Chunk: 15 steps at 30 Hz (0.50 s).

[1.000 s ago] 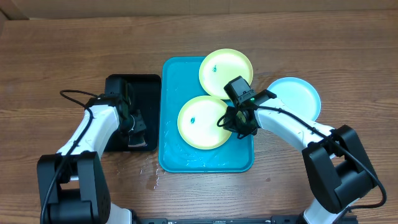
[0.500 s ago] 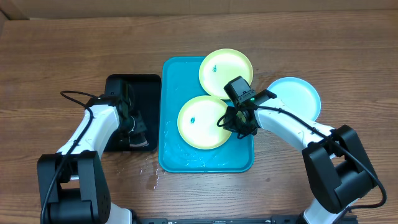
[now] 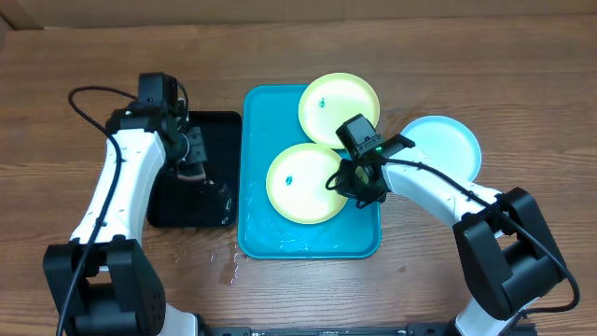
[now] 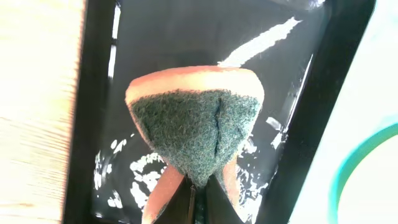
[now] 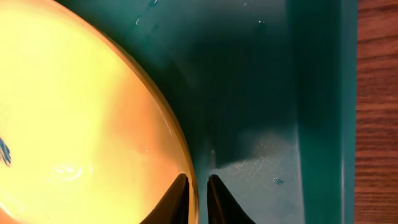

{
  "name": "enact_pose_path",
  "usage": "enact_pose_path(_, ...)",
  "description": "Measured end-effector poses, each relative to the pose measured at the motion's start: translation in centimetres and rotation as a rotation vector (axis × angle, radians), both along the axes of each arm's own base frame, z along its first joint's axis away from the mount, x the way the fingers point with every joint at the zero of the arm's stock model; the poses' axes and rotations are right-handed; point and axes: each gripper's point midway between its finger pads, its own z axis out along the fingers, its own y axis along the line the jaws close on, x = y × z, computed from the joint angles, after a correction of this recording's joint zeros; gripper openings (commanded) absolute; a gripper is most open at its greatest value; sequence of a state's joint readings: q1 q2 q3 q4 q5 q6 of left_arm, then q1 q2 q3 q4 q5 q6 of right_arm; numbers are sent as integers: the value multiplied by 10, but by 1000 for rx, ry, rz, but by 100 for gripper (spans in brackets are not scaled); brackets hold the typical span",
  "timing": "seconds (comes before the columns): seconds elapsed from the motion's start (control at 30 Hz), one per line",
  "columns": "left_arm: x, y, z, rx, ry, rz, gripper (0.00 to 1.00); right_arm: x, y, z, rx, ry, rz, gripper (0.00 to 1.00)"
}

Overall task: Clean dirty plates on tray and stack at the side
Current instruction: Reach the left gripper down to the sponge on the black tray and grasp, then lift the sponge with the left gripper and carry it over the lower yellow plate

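As the plate (image 5: 81, 124) rim sits between its fingers (image 5: 219, 200), the right gripper (image 5: 198, 190) is loose around it.

- a pale yellow plate (image 5: 81, 118) fills the left side, lying in a teal tray (image 5: 261, 93).
- a small dark speck (image 5: 4, 152) sits at the picture's far left edge.
- the tool (image 5: 196, 186) shows at the bottom, its two dark fingers (image 5: 217, 199) close together with the plate's rim loose between them.
- the tray's raised wall runs down the right, with a strip of brown wooden surface (image 5: 378, 93) beyond it.
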<state>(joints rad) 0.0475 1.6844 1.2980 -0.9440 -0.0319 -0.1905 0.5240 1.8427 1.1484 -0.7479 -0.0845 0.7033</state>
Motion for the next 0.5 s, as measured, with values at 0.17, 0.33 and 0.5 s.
enact_pose_path(0.17, 5, 5, 8, 36, -15, -34, 4, 0, -1, 0, -5, -3, -1, 17)
enact_pose_path(0.33, -1, -3, 6, -1, 10, -62, 4, 1, -1, 0, -5, -4, -1, 15)
enact_pose_path(0.5, -5, -9, -1, -34, 20, -76, 4, 1, -1, 0, -5, -3, -2, 4)
